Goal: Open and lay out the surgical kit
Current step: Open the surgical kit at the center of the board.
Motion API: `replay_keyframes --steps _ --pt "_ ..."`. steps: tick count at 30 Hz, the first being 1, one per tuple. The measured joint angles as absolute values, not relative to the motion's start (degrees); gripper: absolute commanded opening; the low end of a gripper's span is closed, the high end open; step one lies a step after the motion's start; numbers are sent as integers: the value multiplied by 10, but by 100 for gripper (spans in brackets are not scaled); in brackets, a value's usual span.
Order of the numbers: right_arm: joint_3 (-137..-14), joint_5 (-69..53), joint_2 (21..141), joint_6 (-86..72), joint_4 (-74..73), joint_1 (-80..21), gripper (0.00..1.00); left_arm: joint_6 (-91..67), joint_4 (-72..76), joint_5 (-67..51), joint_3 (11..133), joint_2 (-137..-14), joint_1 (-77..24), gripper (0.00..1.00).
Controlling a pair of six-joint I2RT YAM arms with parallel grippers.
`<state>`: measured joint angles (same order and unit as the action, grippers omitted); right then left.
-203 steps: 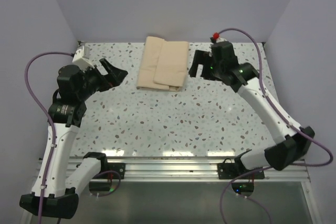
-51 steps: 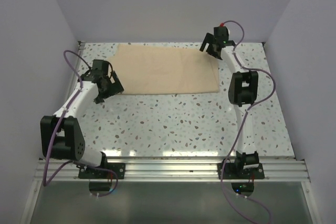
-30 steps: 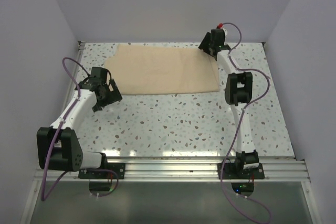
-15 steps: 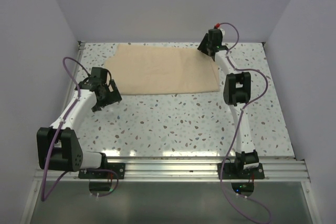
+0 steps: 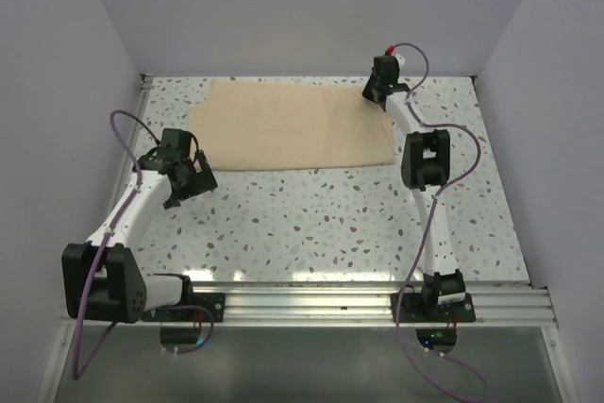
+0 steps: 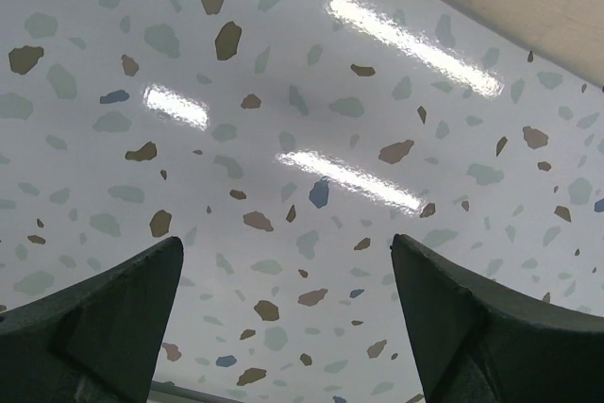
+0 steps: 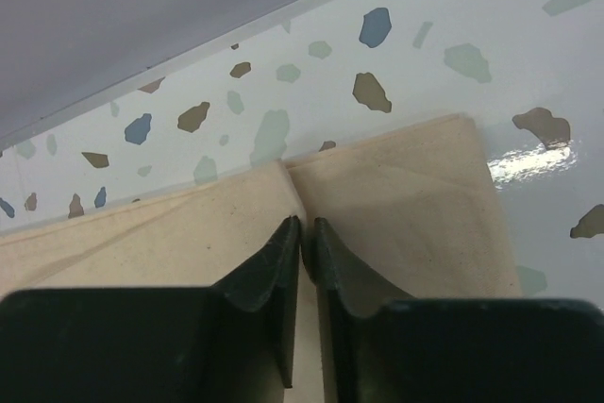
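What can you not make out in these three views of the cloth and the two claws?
- Under the cloth: all views; the cloth covers whatever it holds.
- Right claw jaws: top view, too small; only the right wrist view shows them closed on a fold.
- Most of the cloth: left wrist view, cut off by the top edge, beyond the open left claw.
- Cloth beside the fold: right wrist view, hidden by the fingers.

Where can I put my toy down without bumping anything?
The wide speckled table between the cloth wrap and the arm bases is bare. Crowded spots: the wrap's far right corner, where the right claw pinches it, and by the open left claw near its left end.
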<state>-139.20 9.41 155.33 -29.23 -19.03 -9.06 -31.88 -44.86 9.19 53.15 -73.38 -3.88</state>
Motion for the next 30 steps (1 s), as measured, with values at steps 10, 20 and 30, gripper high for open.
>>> replay_keyframes --steps 10,20,30 --pt "-1392 95 1554 -285 -193 -90 0 -319 -470 92 509 -691 -39 100" --pt "-1272 79 1435 -261 -220 -105 0 -318 -512 91 604 -618 -39 99" --pt "-1042 87 1118 -244 -236 -229 0 -319 -583 81 655 -502 -39 99"
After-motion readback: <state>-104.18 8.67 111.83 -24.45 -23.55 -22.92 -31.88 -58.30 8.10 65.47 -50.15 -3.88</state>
